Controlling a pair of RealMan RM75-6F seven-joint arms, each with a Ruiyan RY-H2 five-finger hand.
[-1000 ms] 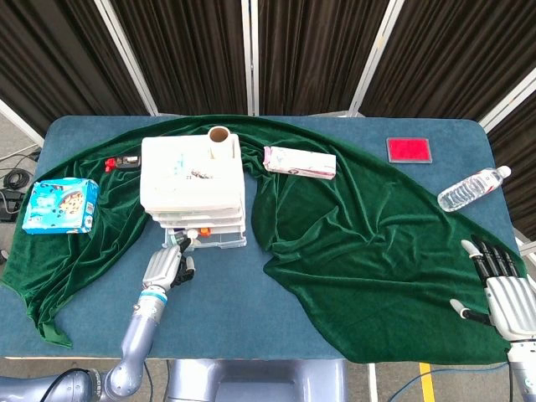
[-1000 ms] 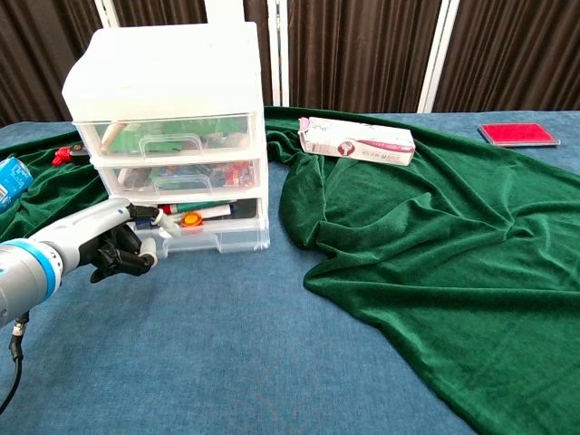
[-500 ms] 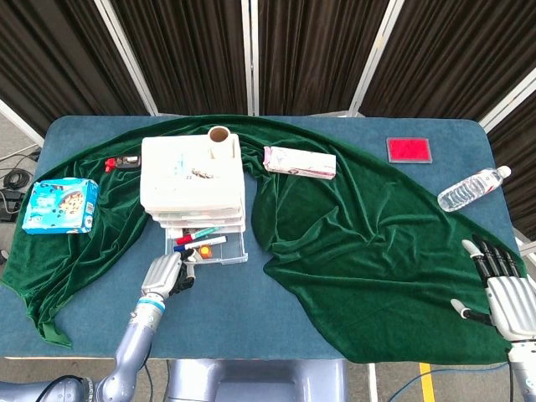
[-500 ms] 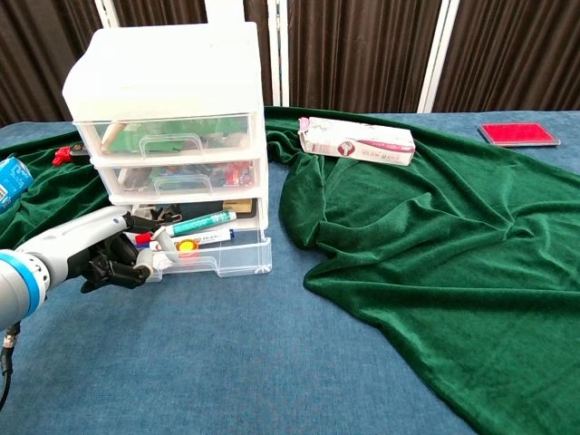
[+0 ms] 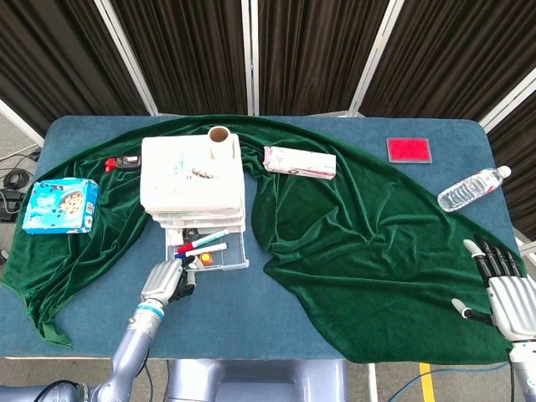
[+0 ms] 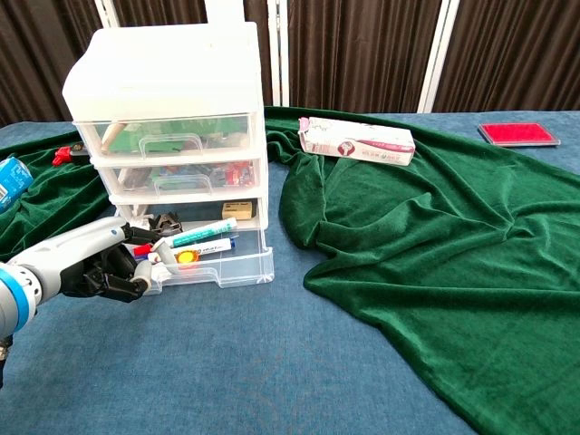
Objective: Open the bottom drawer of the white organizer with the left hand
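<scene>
The white organizer point(image 5: 191, 176) point(image 6: 168, 109) stands on the green cloth at the table's left, three drawers high. Its bottom drawer point(image 5: 208, 254) point(image 6: 213, 263) is pulled well out and shows markers, a small orange thing and a black clip. My left hand point(image 5: 166, 280) point(image 6: 104, 270) grips the drawer's front at its left corner, fingers hooked over the rim. My right hand point(image 5: 501, 289) rests open at the table's right front edge, far from the organizer; the chest view does not show it.
A cardboard tube point(image 5: 220, 138) stands on the organizer. A pink-and-white box point(image 5: 299, 162) point(image 6: 356, 140) lies on the cloth. A red pad point(image 5: 409, 150), a water bottle point(image 5: 471, 190), a blue snack pack point(image 5: 60, 206) and a small red-and-black item point(image 5: 121, 162) lie around.
My left hand has drawn back toward the table's front, pulling the bottom drawer from nearly closed to well out. The right hand has stayed still.
</scene>
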